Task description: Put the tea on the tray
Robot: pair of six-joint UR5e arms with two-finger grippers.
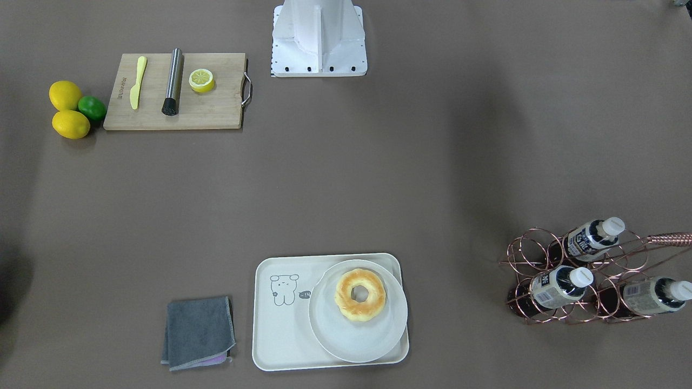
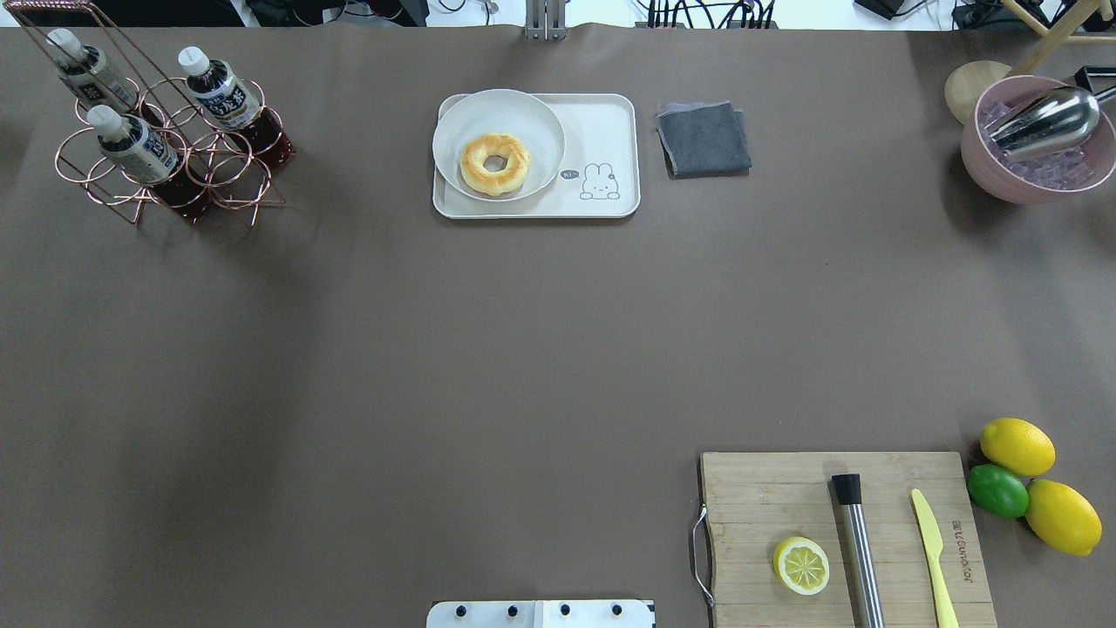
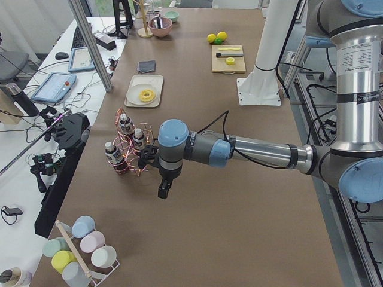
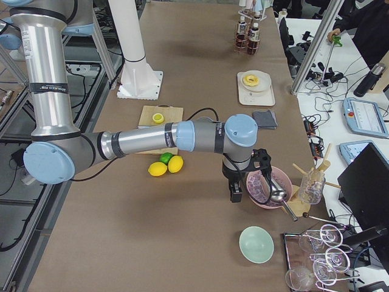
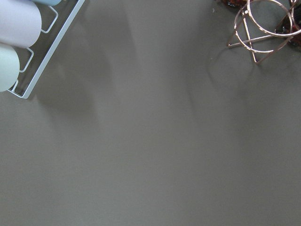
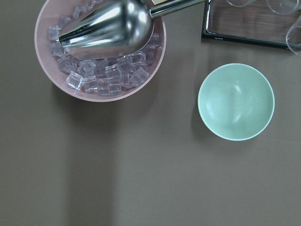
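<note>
Currently no part of the task is done. The small clear plastic bottle of dark reddish-brown tea (image 1: 591, 238), with white screw cap and navy-and-white label, leans in a ring of the copper wire rack (image 1: 669, 238) at the robot's left end of the worktop (image 1: 346, 189). Two similar bottles (image 1: 557, 286) sit in rings beside it. The cream-white rounded-rectangle plastic tray (image 1: 281, 335) with the line-drawn bear lies well apart from the rack. A pale round plate (image 1: 357, 340) carrying a golden ring doughnut (image 1: 360, 295) fills one side of the tray, and the bear side is bare.

Step in hand, by my judgement: approach, before any grasp.

- Left fingers (image 3: 163, 190): hang near the rack, pointing down at bare worktop. Spread: wide open.
- Right fingers (image 4: 234, 193): just beside a pink bowl of ice cubes (image 6: 99, 89), far from the tea. Spread: wide open.

Next move, as I judge it: the left arm is the nearer. It needs fingers wide, to take a navy-labelled bottle below the cap and draw it out along the ring's axis, clear of the wire and its neighbours. Then set it upright on the bear side.

View notes:
- Overhead and front views show the tea, the tray and the path between them, but no arm.
- Only the side views show the arms.
- Left wrist view catches one rack corner and the lower parts of two bottles.
- Right wrist view shows the ice, a steel scoop (image 6: 108, 23) and a mint-green bowl (image 6: 236, 102).
</note>
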